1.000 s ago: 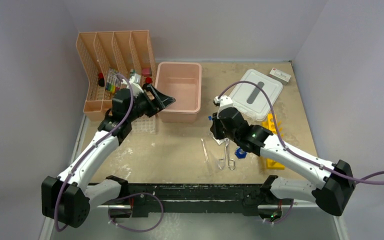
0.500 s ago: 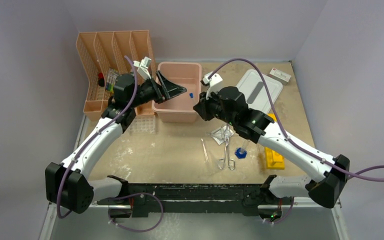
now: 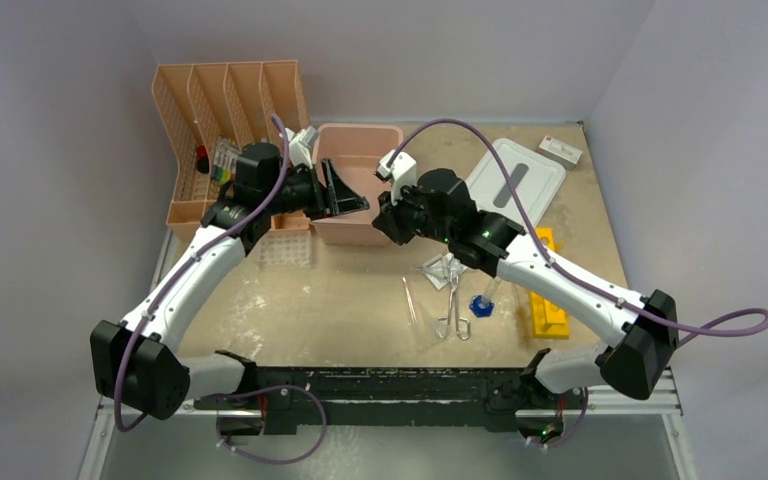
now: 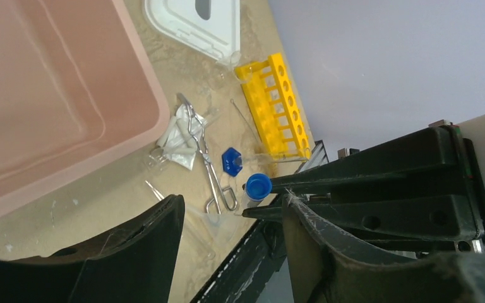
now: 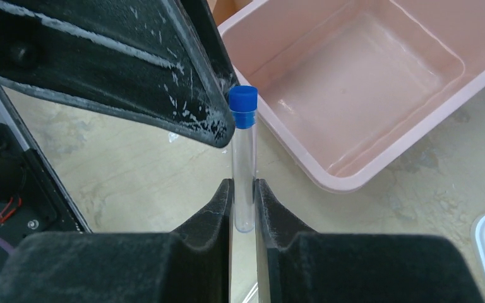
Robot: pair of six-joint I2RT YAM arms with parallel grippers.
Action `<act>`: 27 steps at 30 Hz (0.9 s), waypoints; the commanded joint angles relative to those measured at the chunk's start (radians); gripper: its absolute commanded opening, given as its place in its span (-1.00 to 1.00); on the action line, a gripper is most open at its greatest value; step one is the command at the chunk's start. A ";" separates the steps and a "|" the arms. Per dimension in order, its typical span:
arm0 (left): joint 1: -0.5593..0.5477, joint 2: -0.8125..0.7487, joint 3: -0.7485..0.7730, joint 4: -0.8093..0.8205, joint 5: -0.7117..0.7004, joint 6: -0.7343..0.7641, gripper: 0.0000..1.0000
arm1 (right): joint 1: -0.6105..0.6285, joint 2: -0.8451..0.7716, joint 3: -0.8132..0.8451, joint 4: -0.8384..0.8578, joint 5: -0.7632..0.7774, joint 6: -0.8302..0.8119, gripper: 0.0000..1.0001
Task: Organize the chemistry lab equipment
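Note:
My right gripper [image 5: 243,186] is shut on a clear blue-capped tube [image 5: 244,158] and holds it upright just in front of the pink bin [image 3: 392,165]. My left gripper [image 4: 232,202] is open, and the tube's cap [image 4: 259,187] sits between its jaws, close beside one finger [image 5: 164,76]. On the table lie metal forceps [image 3: 452,305], a small clear bag [image 3: 443,268], a thin clear rod [image 3: 411,300], a blue hex piece [image 3: 481,306] and the yellow holed rack [image 3: 545,290]. The clear multi-hole tray [image 3: 288,247] lies under the left arm.
The peach slotted organizer [image 3: 220,110] stands at the back left with small items in it. The bin's white lid [image 3: 515,180] and a small white box [image 3: 563,150] lie at the back right. Walls close in on three sides.
My right arm has lifted the tube from the table's middle and carried it left to the bin's front. My left gripper has swung toward it, and its jaws have narrowed.

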 commanded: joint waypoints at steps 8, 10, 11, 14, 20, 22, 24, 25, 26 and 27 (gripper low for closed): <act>-0.004 -0.017 0.010 0.082 0.073 -0.069 -0.24 | -0.001 0.017 0.055 0.069 -0.054 -0.144 -0.70; -0.004 -0.013 0.011 0.062 0.055 -0.069 -0.28 | -0.001 0.016 0.052 0.076 -0.048 -0.148 -0.71; -0.004 -0.011 0.014 0.051 0.045 -0.065 -0.28 | -0.002 0.014 0.049 0.081 -0.053 -0.147 -0.71; -0.004 -0.002 0.024 0.047 0.047 -0.076 -0.31 | -0.002 0.014 0.039 0.097 -0.064 -0.147 -0.71; -0.003 -0.007 0.051 0.038 0.042 -0.135 -0.51 | -0.002 0.021 0.030 0.102 -0.087 -0.163 -0.71; -0.003 -0.010 0.076 -0.028 0.024 -0.097 -0.52 | -0.002 0.021 0.031 0.095 -0.103 -0.166 -0.71; -0.003 -0.006 0.093 -0.070 0.015 -0.076 -0.52 | -0.002 0.024 0.030 0.093 -0.117 -0.173 -0.72; -0.003 -0.002 0.100 -0.082 0.016 -0.072 -0.51 | -0.002 0.026 0.031 0.090 -0.123 -0.177 -0.72; -0.003 0.002 0.106 -0.089 0.017 -0.070 -0.51 | -0.002 0.028 0.033 0.087 -0.127 -0.182 -0.72; -0.003 0.007 0.109 -0.094 0.017 -0.072 -0.50 | -0.002 0.030 0.033 0.083 -0.133 -0.187 -0.72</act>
